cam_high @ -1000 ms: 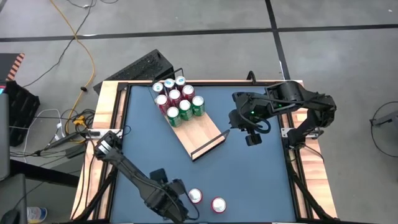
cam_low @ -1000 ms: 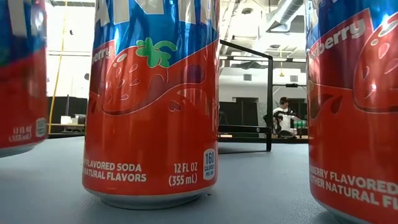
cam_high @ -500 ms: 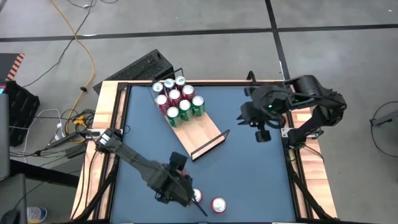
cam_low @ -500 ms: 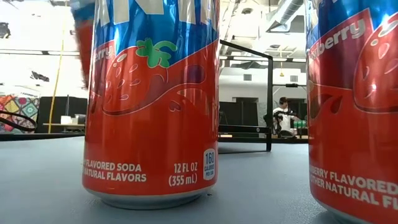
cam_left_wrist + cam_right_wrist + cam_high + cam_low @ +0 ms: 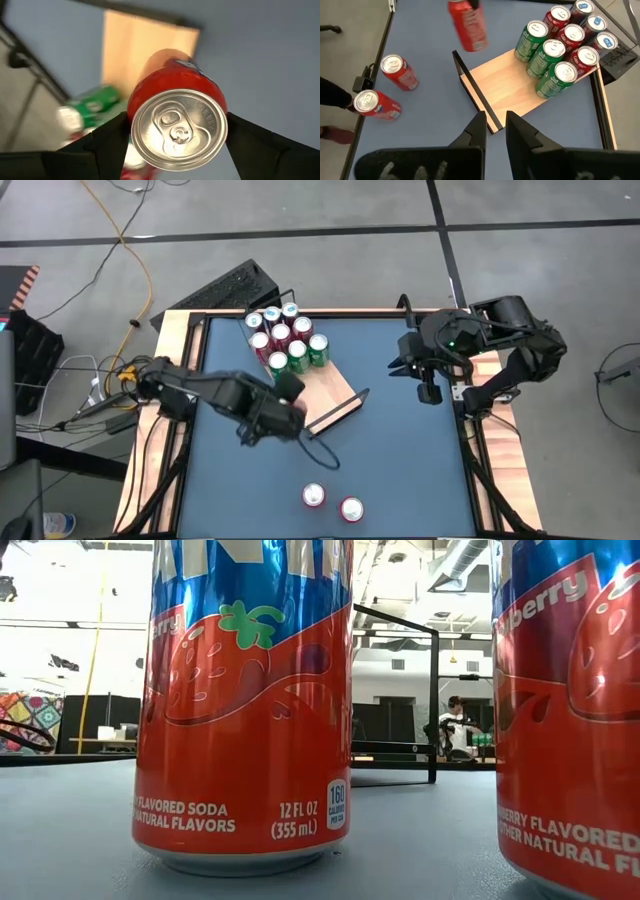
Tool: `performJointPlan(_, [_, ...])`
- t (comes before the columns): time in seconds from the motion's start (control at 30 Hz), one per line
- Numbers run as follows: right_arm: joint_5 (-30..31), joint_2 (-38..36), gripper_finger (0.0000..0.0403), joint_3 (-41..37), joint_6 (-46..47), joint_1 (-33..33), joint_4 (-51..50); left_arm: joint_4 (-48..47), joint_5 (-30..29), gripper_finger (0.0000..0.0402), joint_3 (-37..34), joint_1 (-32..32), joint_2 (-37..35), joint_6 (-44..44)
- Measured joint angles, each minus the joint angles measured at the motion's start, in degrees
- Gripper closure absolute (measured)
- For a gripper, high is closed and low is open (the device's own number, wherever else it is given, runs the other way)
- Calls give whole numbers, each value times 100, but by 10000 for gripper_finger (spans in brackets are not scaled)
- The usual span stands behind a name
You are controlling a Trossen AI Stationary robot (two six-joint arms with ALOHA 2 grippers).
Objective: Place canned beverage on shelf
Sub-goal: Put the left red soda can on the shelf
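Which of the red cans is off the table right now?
The red can clamped in the left gripper, carried above the shelf. The two loose red cans stand on the table.

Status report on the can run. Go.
Left gripper shut on red can, carried above the table near the shelf. Right gripper slightly open, empty, waiting at right edge. Shelf's near half bare; no obstruction.

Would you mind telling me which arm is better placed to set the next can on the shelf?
The left. Its tool already grips a red can beside the shelf. The right tool is slightly open, empty, and off by the table's edge.
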Motion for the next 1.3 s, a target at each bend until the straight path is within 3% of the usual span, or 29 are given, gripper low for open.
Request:
performJointPlan(0.1, [15, 26, 344, 2, 2, 0, 10, 26, -237, 123, 0, 317, -42, 678])
performJointPlan(0.23, [33, 70, 344, 2, 37, -12, 68, 24, -125, 130, -2, 847, -38, 1487])
performJointPlan(0.37, [37, 123, 344, 4, 81, -11, 175, 191, 122, 131, -7, 1425, -38, 2306])
performJointPlan(0.57, [44, 114, 344, 4, -24, -11, 367, 870, 970, 130, -31, 2192, 4, 2941])
performJointPlan(0.9, [48, 70, 344, 4, -704, -41, 210, 1352, 1162, 130, -35, 2293, 584, 4083])
performJointPlan(1.3, [9, -196, 344, 2, -765, -243, 150, 1519, 893, 130, -37, 2293, 1350, 4115])
